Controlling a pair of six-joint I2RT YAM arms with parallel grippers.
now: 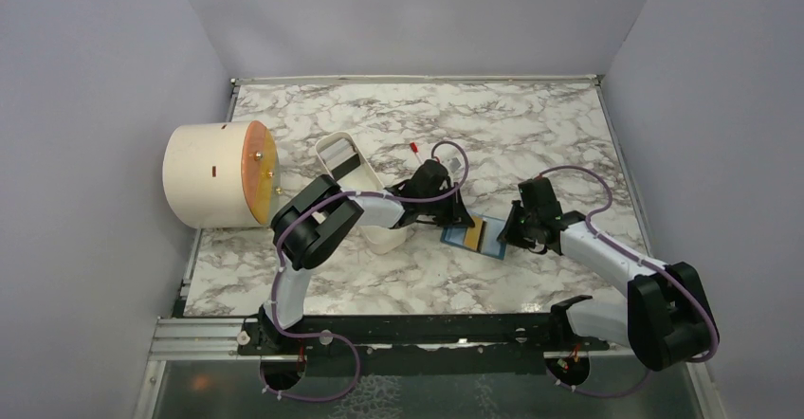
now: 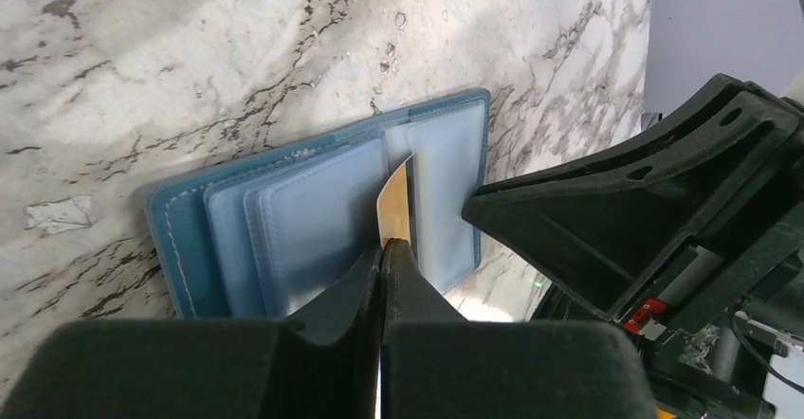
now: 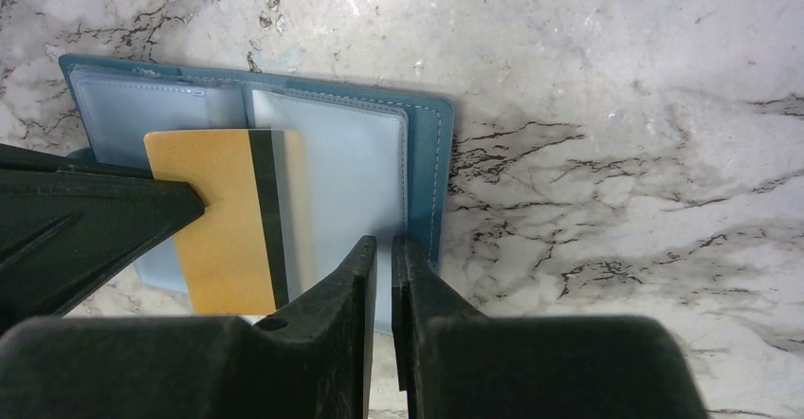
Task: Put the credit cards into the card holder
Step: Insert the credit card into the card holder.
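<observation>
The teal-blue card holder (image 1: 451, 237) lies open on the marble between both arms, its pale pocket panels (image 2: 313, 220) facing up. My left gripper (image 2: 384, 245) is shut on a yellow-orange credit card (image 2: 395, 201), held edge-on over the holder's middle fold. In the right wrist view this card (image 3: 223, 220) shows a black stripe, and its right edge sits under the clear pocket (image 3: 332, 191). My right gripper (image 3: 384, 245) rests on the holder's right panel. Its jaws are nearly together and nothing is between them. The left gripper's finger (image 3: 95, 220) covers the card's left end.
A cream cylinder with a round orange face (image 1: 213, 174) lies at the far left. A long white oval tray (image 1: 353, 174) sits partly under the left arm. A small red-tipped item (image 1: 414, 145) lies behind the left gripper. Grey walls enclose the table on three sides.
</observation>
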